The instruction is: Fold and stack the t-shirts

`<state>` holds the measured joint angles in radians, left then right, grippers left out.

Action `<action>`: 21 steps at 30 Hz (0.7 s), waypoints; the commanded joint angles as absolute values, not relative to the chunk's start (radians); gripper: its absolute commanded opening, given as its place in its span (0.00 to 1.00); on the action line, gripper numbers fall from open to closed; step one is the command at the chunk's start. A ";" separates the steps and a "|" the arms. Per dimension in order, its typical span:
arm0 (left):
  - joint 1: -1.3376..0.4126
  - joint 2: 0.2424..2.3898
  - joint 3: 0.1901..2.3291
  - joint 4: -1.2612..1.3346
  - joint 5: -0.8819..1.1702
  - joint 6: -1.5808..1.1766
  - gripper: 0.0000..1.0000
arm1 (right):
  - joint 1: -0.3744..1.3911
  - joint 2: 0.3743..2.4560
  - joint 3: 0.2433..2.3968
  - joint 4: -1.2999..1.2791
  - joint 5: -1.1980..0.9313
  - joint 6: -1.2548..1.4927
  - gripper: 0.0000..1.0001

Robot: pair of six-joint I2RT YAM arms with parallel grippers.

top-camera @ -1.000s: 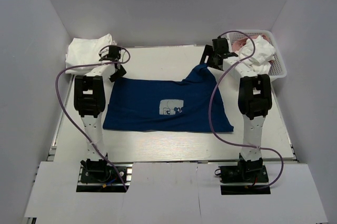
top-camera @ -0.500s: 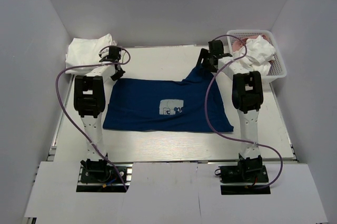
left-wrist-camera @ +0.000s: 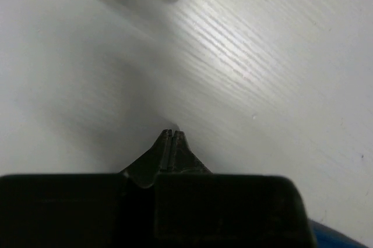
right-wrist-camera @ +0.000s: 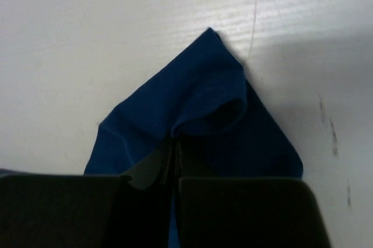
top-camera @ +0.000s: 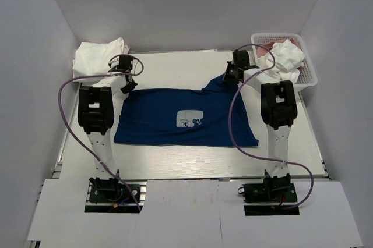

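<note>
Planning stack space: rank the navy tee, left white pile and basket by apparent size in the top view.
1. navy tee, largest by far
2. basket
3. white pile, only slightly smaller than the basket, so those two are close

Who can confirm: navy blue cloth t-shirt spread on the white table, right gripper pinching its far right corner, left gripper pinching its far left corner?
Left is wrong. The left gripper is shut but empty: the left wrist view shows its closed tips over bare white table, beside the navy blue cloth t-shirt, not on it. The right gripper pinches the far right corner.
</note>
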<state>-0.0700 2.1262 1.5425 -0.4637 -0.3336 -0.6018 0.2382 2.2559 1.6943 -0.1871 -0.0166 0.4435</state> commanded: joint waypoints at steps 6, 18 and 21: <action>-0.072 1.844 1.359 -0.371 -0.350 -0.592 0.00 | 0.245 1.828 1.339 -0.088 -0.009 0.410 0.00; -0.091 1.549 1.063 -0.337 -0.433 -0.692 0.00 | 0.247 1.280 0.878 -0.141 -0.080 0.449 0.00; -0.091 1.528 1.031 -0.348 -0.422 -0.703 0.00 | 0.248 1.163 0.810 -0.176 -0.075 0.468 0.00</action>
